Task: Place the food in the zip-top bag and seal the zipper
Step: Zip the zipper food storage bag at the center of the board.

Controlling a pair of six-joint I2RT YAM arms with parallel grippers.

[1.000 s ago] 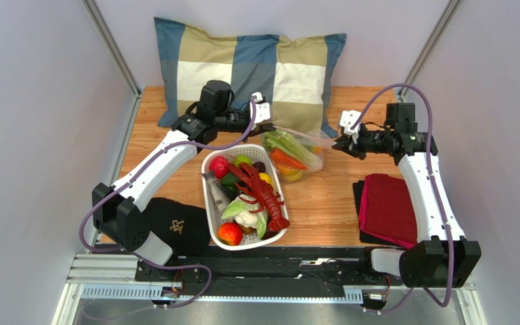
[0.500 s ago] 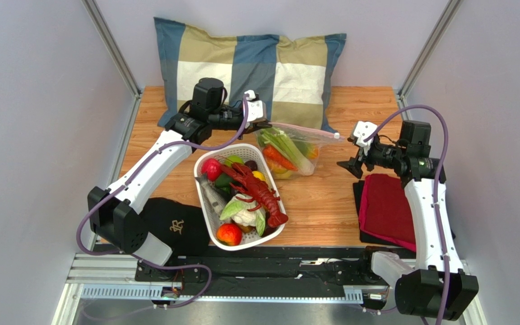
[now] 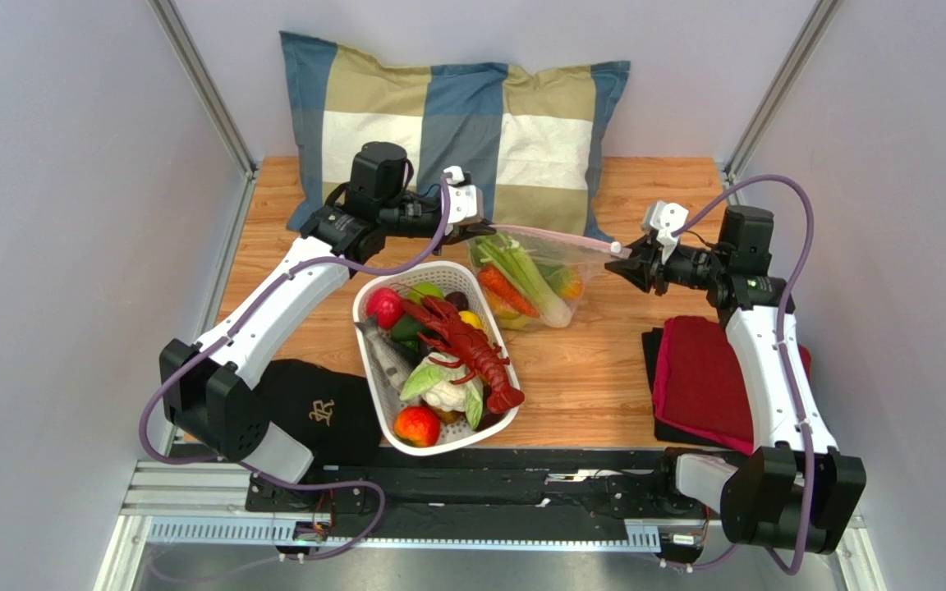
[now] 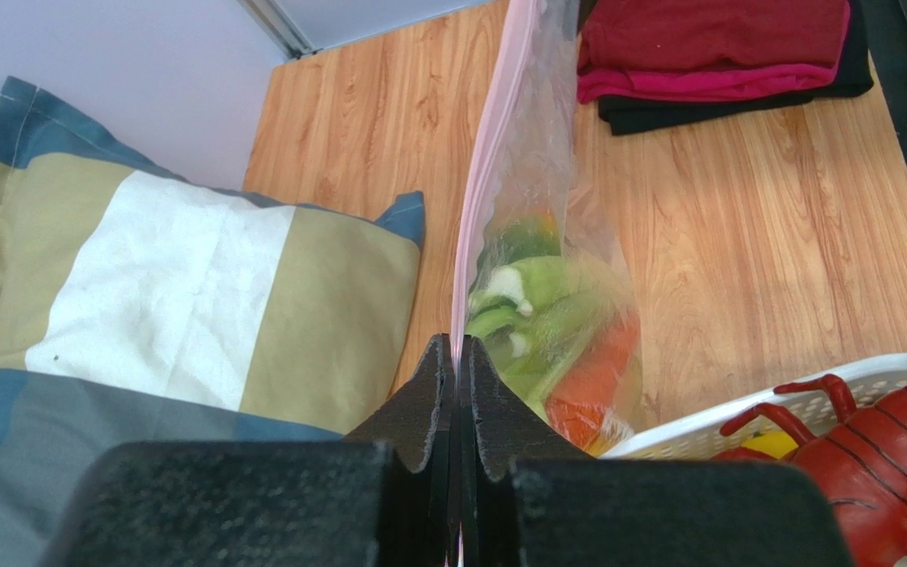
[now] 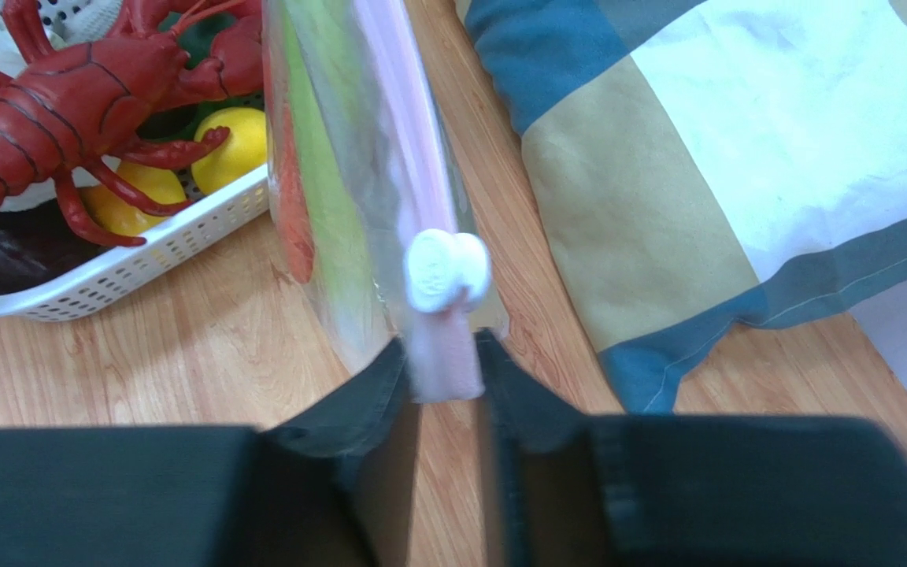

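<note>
The left gripper (image 4: 461, 351) is clamping the zipper (image 4: 496, 154) taut. The right gripper (image 5: 441, 360) is straddling the slider (image 5: 448, 269) end, grip unclear. It should be pulling straight and level.

The left arm (image 3: 274, 302) stretches forward and inward, wrist level. The left gripper (image 4: 458, 352) has its dark fingers (image 4: 429, 396) pressed flat together, pinching the zipper (image 4: 491, 154) just ahead of them. The right arm (image 3: 774, 357) rises steeply, wrist turned toward the other hand. The right gripper (image 5: 442, 351) is closed narrowly on the strip's end.
</note>
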